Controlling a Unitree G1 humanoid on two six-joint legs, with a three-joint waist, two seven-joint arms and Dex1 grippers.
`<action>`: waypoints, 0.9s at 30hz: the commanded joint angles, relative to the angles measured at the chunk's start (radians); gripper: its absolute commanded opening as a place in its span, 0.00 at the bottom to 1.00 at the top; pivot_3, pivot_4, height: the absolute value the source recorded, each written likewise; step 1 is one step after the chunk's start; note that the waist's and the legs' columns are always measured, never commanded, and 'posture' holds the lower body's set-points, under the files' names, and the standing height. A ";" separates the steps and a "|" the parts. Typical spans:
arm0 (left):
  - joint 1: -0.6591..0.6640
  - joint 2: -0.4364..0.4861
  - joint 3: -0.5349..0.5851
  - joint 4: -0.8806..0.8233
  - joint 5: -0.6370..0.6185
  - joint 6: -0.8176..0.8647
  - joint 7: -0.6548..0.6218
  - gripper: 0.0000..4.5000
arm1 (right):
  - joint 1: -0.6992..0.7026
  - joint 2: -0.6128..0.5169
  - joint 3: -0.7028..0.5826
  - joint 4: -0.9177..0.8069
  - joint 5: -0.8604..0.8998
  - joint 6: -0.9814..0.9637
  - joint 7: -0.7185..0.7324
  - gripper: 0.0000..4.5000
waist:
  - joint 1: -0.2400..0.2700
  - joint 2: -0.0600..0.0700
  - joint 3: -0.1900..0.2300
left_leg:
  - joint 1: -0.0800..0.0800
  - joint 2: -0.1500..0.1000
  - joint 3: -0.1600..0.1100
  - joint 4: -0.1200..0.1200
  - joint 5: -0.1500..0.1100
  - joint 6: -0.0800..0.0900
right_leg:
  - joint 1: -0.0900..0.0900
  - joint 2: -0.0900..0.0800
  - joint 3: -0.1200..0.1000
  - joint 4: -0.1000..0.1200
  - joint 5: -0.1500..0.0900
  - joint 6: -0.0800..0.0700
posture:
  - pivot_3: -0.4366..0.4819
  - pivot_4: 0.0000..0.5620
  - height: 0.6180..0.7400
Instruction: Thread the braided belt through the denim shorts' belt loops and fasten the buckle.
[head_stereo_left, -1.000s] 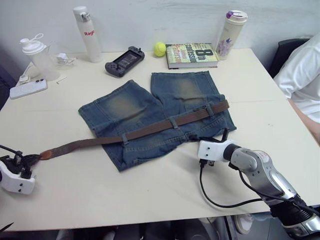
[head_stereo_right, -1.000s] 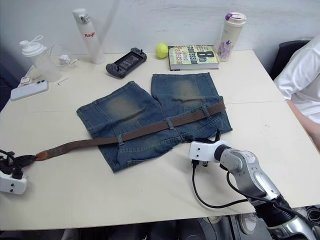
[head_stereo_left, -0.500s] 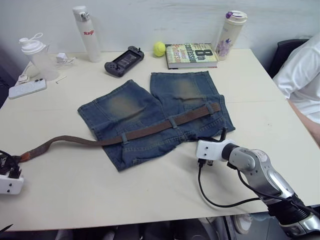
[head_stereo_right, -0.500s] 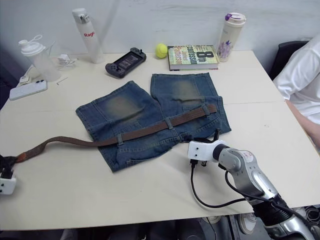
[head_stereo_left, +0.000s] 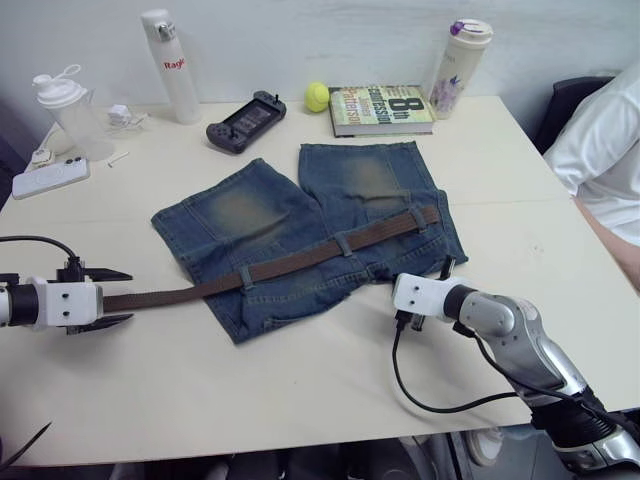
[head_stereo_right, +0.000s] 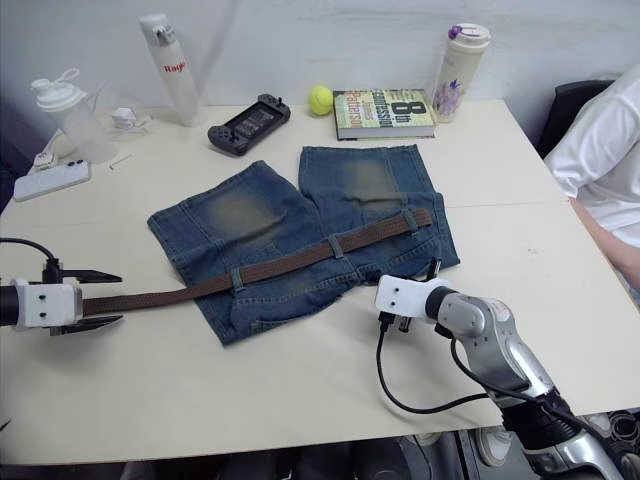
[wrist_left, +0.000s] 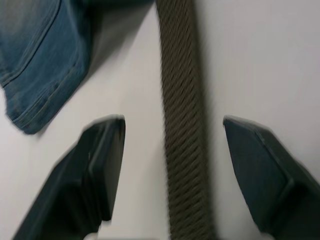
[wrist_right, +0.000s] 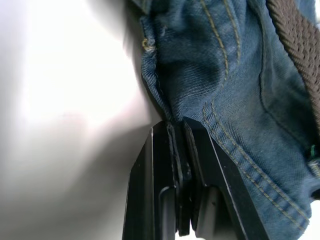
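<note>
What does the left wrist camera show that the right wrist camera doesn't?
Left wrist view: the left gripper open, its fingers either side of the belt lying on the bare table. Right wrist view: the right gripper shut on the edge of the shorts, with stitched seams close up. Both show blue denim, the brown braided belt and the pale table.

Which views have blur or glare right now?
Left wrist view: soft motion blur on the open left gripper and the braided belt. Right wrist view: blown-out glare on the table; the denim shorts stay readable. Eye views: sharp, evenly lit, soft shadows.
</note>
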 joint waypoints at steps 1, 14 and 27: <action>0.189 0.017 0.105 -0.429 -0.240 0.330 0.046 0.77 | 0.005 -0.013 -0.064 -0.122 0.117 0.082 0.083 0.00 | 0.002 0.003 0.003 | 0.001 -0.001 -0.002 0.001 -0.001 0.001 | 0.004 0.000 0.001 -0.002 0.000 0.000 | 0.48 0.27 1.00; 0.251 -0.289 0.112 -0.915 -0.193 0.772 0.390 0.77 | 0.051 -0.112 -0.262 -0.387 0.453 0.468 0.216 0.00 | 0.029 0.009 0.007 | -0.002 -0.005 -0.007 0.003 -0.002 0.004 | 0.008 0.000 0.003 -0.013 0.001 0.000 | 0.48 0.27 1.00; 0.221 -0.353 0.050 -0.776 0.092 0.609 0.259 0.77 | 0.107 -0.230 -0.252 -0.341 0.468 0.372 0.182 0.91 | 0.040 0.009 0.008 | -0.002 -0.005 -0.007 0.002 -0.003 0.006 | 0.008 0.000 0.002 -0.015 0.002 0.000 | 0.48 0.27 1.00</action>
